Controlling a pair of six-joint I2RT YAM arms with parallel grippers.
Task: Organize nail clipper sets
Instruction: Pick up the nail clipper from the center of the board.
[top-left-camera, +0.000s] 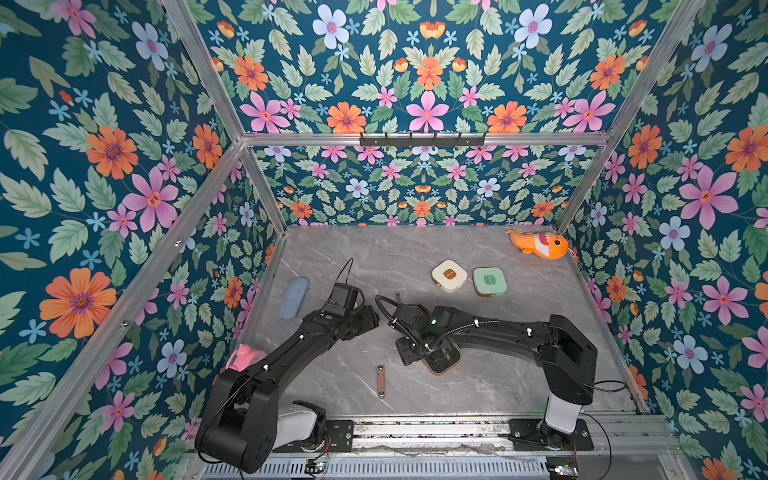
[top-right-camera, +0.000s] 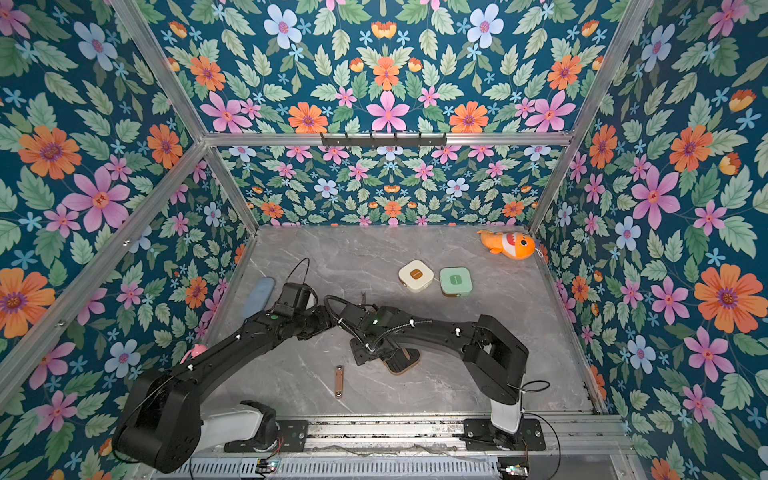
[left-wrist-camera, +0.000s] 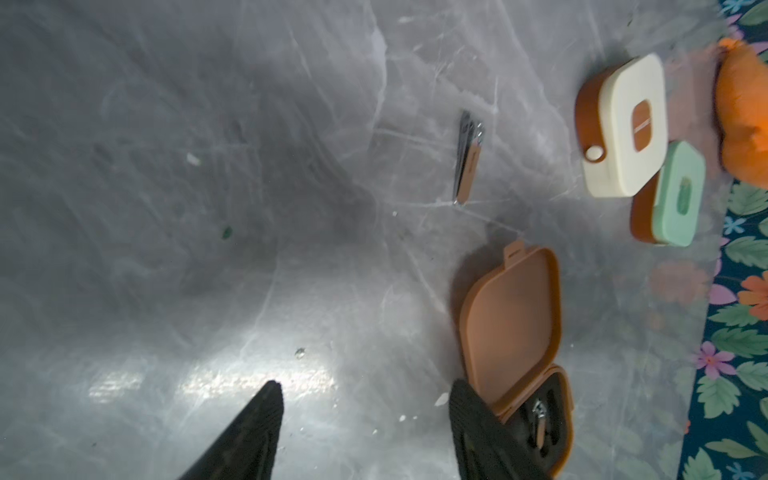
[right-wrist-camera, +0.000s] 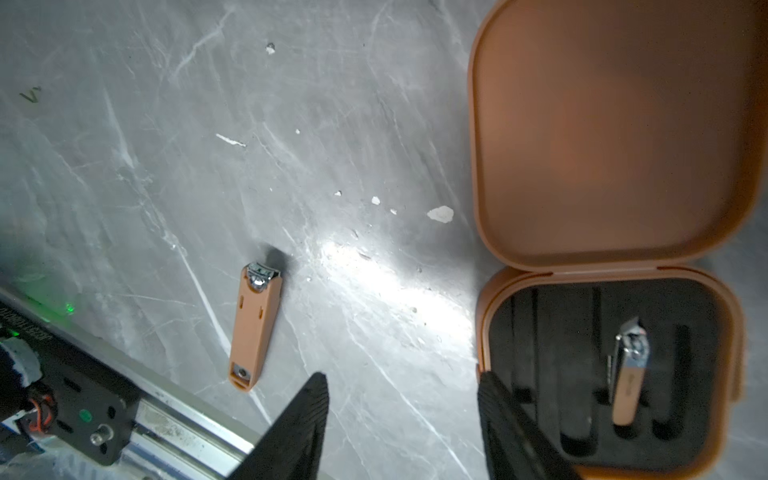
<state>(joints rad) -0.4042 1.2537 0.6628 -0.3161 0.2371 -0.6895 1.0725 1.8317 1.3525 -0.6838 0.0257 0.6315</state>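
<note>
**Top views.** Brown case (top-left-camera: 444, 368) lies open near the front of the marble tabletop (top-left-camera: 498, 386), mostly hidden under the right arm (top-left-camera: 498, 332). A long tan clipper (top-left-camera: 380, 381) lies loose near it, on the side of the left arm (top-left-camera: 291, 353). Cream case (top-left-camera: 449, 276) and mint case (top-left-camera: 490, 281) sit shut, side by side, farther back. Both top views agree.

**Left wrist view.** Left gripper (left-wrist-camera: 365, 428) gapes wide with nothing between its fingers. One finger overlaps the brown case's rim only in the view; it is held well clear above the table. A slim metal clipper (left-wrist-camera: 467, 162) rests on bare marble, apart from all three cases.

**Right wrist view.** Right gripper (right-wrist-camera: 401, 419) is spread and empty, above the table between the long tan clipper and the open case. Black tray (right-wrist-camera: 552, 353) holds one small clipper (right-wrist-camera: 629, 374); whether it is fully seated cannot be told. The other slots look empty.

**Handling, as judged.** The clippers are stiff, light and smooth-sided, and they lie flat on a slick surface, so they will likely skid or pivot. The best pinch is across the narrow sides at mid-length. The case is light plastic and may slide. Its hinged lid (right-wrist-camera: 615, 133) wants pressing near the front tab.
</note>
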